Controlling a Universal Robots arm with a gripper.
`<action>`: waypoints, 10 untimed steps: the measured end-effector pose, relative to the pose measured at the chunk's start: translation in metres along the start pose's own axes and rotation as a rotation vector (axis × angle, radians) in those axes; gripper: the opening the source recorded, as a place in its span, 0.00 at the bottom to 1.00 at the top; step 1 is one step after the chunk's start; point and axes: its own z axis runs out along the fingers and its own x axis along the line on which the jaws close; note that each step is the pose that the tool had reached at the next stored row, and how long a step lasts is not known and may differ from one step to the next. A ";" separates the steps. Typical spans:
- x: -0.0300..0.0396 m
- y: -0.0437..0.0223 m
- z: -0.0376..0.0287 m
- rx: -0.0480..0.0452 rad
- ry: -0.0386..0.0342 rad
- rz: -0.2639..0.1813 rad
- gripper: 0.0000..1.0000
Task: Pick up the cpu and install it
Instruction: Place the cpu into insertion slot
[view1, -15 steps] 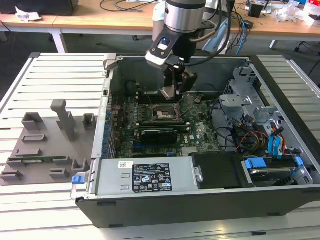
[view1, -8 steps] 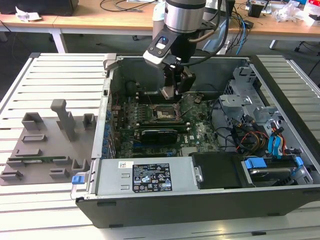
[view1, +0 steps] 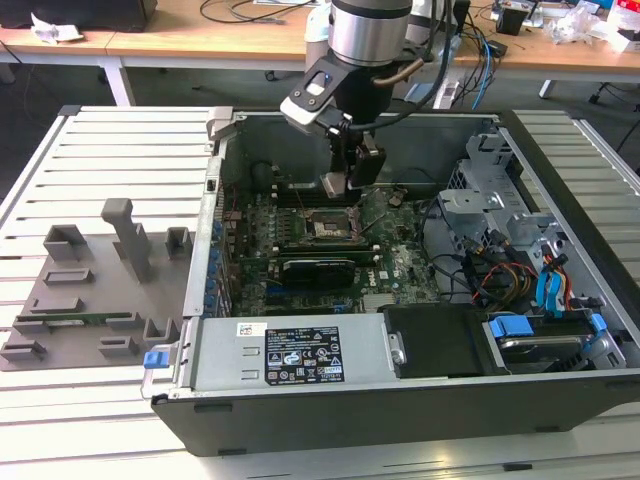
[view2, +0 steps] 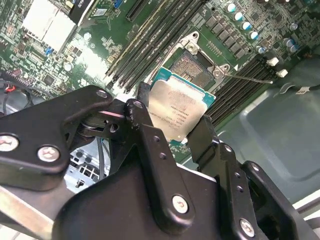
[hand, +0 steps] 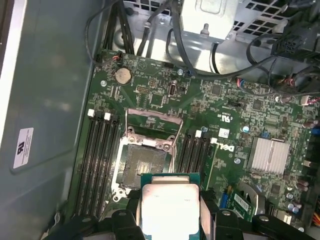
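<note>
My gripper (view1: 347, 183) hangs inside the open computer case (view1: 300, 350), shut on the cpu (view1: 333, 184). In both wrist views the cpu (view2: 177, 112) (hand: 169, 205) is a square chip with a silvery top and a green edge, pinched between the black fingers (view2: 145, 130). It hovers just above the open socket (hand: 145, 167) (view2: 192, 67) (view1: 325, 225) on the green motherboard (hand: 220, 100), apart from it. The socket's metal load frame (hand: 152, 127) stands tilted open.
Memory slots (hand: 97, 155) flank the socket on both sides. A long black expansion card (view1: 318, 268) lies nearer the front. Drive cages and cables (view1: 510, 250) fill the exterior view's right. A grey fixture tray (view1: 90, 290) sits on the slatted table at the left.
</note>
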 end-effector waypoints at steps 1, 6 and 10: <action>0.0000 0.0000 0.0000 0.0002 0.0002 0.007 0.55; 0.0000 0.0000 0.0001 0.0012 0.0012 0.056 0.55; 0.0000 0.0000 0.0001 0.0021 0.0022 0.104 0.55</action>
